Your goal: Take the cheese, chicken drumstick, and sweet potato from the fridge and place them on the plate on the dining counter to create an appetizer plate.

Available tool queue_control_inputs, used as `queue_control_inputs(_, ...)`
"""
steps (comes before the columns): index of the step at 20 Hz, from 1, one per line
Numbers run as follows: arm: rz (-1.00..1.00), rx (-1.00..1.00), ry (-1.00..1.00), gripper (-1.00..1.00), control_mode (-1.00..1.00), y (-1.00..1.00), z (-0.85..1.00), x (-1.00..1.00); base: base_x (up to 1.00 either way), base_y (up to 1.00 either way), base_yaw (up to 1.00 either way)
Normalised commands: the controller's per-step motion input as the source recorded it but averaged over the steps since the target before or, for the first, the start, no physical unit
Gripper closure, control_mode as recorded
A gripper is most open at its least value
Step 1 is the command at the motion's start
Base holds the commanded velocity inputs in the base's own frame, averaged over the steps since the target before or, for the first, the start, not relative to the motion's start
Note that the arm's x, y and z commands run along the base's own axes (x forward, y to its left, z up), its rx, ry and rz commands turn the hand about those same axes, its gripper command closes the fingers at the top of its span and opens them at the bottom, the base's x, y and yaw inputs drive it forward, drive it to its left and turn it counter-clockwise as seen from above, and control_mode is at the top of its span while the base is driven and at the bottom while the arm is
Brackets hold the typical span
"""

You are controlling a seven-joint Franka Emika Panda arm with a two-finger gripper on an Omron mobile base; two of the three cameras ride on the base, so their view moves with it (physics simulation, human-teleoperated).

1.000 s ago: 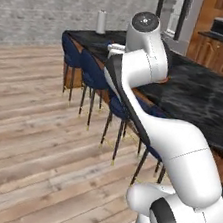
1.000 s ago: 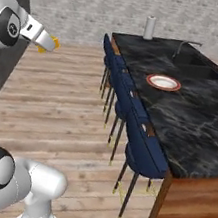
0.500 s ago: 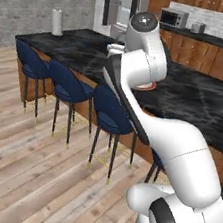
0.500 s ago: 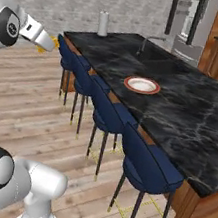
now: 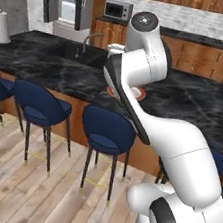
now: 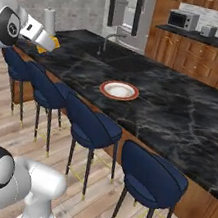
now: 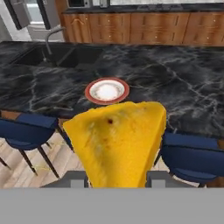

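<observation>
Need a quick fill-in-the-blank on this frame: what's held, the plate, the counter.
1. The end effector is shut on the ____, a yellow wedge.
2. The plate on the dining counter has a white centre and a ____ rim.
3. Nothing lies on the plate yet; it is ____.
4. Along the near side of the dining counter stand blue ____.

Missing words: cheese; red; empty; stools

One cheese (image 7: 117, 142), one plate (image 6: 119, 90), four blue stools (image 6: 150, 179), one microwave (image 6: 183, 19)
</observation>
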Motion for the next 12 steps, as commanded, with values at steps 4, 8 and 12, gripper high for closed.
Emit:
queue_control_inputs(4, 0.0, 0.0, 0.0, 1.0, 1.0, 0.0, 0.0, 0.0, 0.88, 1.0, -0.53)
queue_control_inputs(8, 0.0, 0.0, 0.0, 1.0, 1.0, 0.0, 0.0, 0.0, 0.88, 1.0, -0.53)
queue_control_inputs(12, 0.0, 0.0, 0.0, 1.0, 1.0, 0.0, 0.0, 0.0, 0.84, 1.0, -0.52)
